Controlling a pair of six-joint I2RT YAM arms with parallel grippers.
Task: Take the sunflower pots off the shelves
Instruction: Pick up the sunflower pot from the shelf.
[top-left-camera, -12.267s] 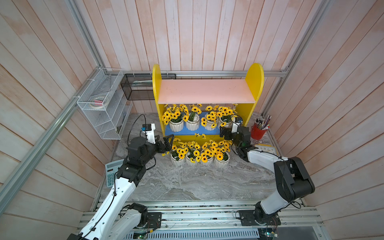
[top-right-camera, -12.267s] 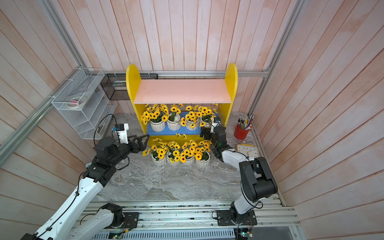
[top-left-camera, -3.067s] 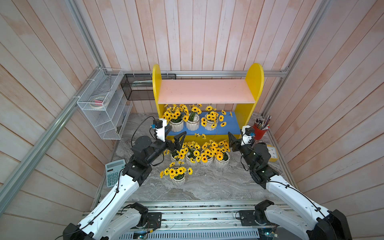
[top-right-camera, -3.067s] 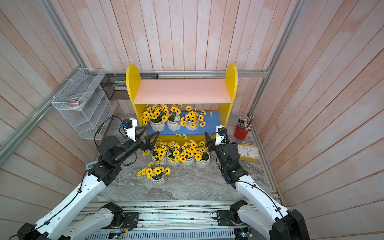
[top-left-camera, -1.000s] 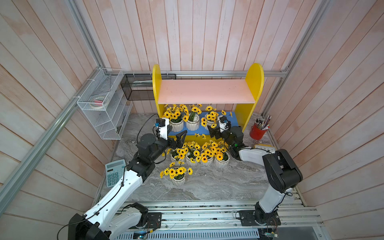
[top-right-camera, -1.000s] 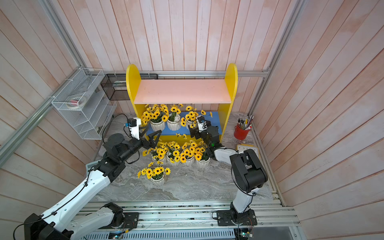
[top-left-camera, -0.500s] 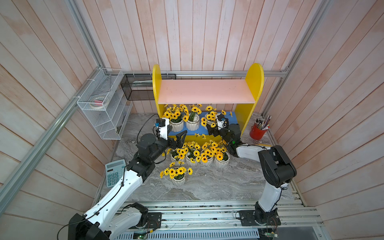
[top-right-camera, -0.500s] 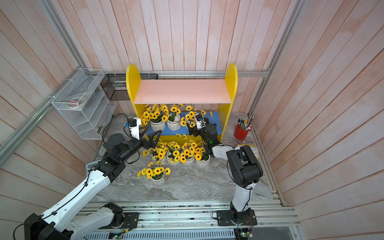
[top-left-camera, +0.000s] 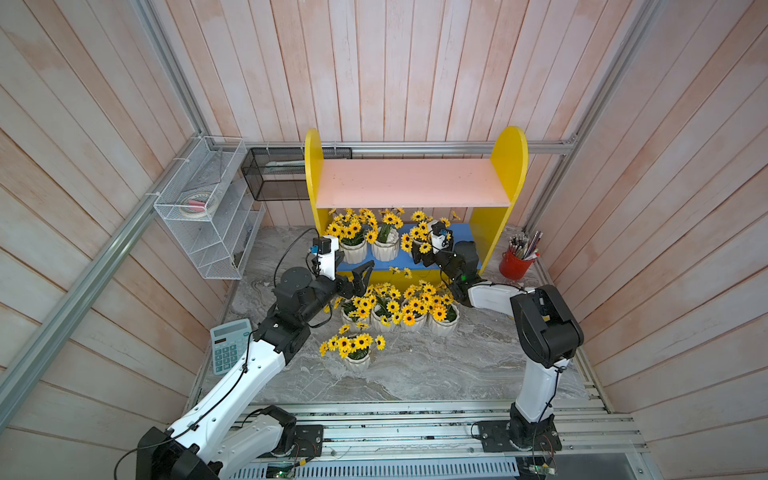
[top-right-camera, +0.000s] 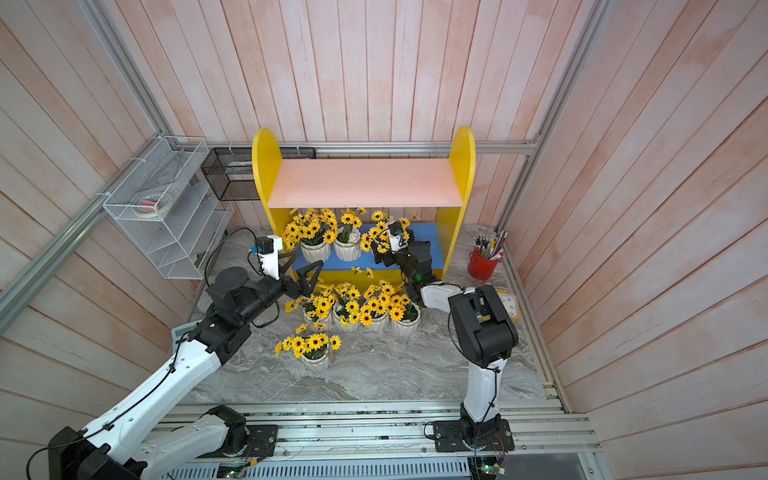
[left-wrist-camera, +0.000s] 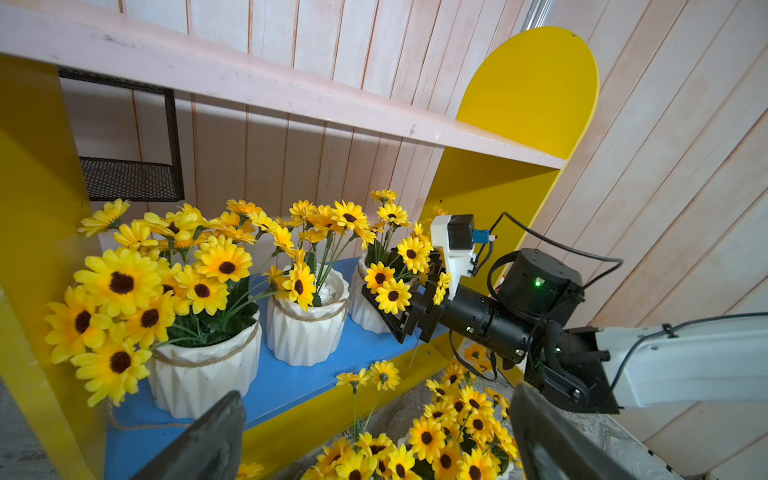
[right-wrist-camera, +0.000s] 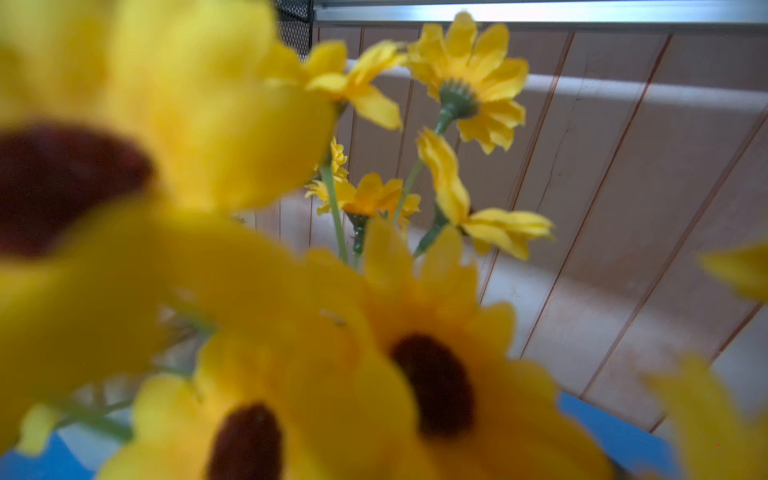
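Note:
The shelves (top-left-camera: 411, 189) have a bare pink upper board; the blue lower board holds three sunflower pots (top-left-camera: 354, 250). My right gripper (top-left-camera: 424, 254) is open there, its jaws either side of the rightmost pot (left-wrist-camera: 365, 309), seen from the left wrist view as the right gripper (left-wrist-camera: 401, 301) among that pot's flowers. In the right wrist view, blurred sunflowers (right-wrist-camera: 257, 257) hide its fingers. My left gripper (top-left-camera: 358, 277) hangs open and empty before the shelf's left half, above the table's row of pots (top-left-camera: 411, 320). A single pot (top-left-camera: 356, 359) stands nearer the front.
A red pencil cup (top-left-camera: 515, 264) stands right of the shelf, with a yellow clock (top-right-camera: 509, 303) beside my right arm. A calculator (top-left-camera: 226, 345) lies at the left table edge. The white wire rack (top-left-camera: 199, 224) and black mesh basket (top-left-camera: 270, 174) hang on the walls.
In the last second my right gripper has pushed further left into the flowers of the rightmost shelf pot. The left arm has held still. Both grippers stayed open.

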